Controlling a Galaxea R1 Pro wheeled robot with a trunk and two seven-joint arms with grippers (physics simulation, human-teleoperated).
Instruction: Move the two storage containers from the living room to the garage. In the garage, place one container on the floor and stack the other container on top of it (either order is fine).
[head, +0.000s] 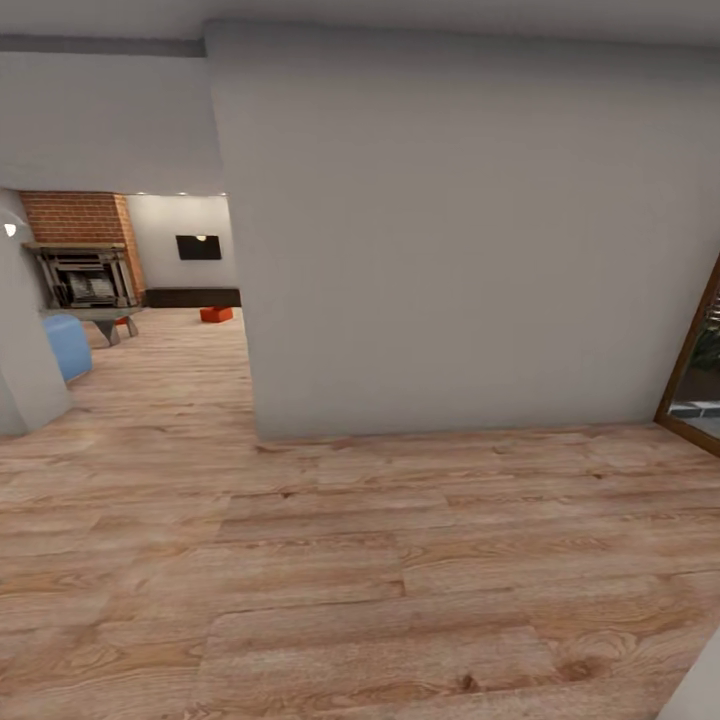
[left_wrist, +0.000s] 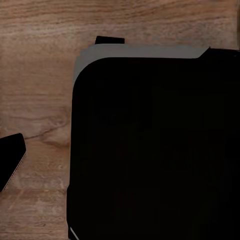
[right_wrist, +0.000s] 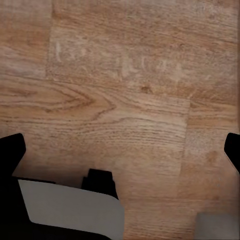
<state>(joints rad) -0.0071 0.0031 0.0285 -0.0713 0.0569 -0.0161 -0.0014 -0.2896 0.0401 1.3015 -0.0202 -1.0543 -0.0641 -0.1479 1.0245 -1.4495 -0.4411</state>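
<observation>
Right gripper (right_wrist: 120, 150) jaws stand spread, empty, over the light wood-plank floor (head: 400, 560); left unclear. Steer wide round the grey wall corner (head: 250, 420) toward the small red-orange rectangular bin (head: 216, 314).

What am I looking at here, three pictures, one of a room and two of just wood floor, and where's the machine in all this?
These are computer-rendered views from a wheeled robot with two arms, steered by a person. The big picture comes from the camera on its head, looking forward and down. It faces a plain grey wall standing on a light wood-plank floor. Through the opening at the left you see a farther room with a brick fireplace, something blue, and a small red-orange box on the floor, probably one of the storage containers it must fetch.

The other two pictures come from cameras near each wrist, pointing down at the same planks. In the right wrist view, the dark tips at the edges are the fingers of the right hand, spread apart and holding nothing. The left wrist view is mostly covered by a dark part of the robot's own body.
</observation>
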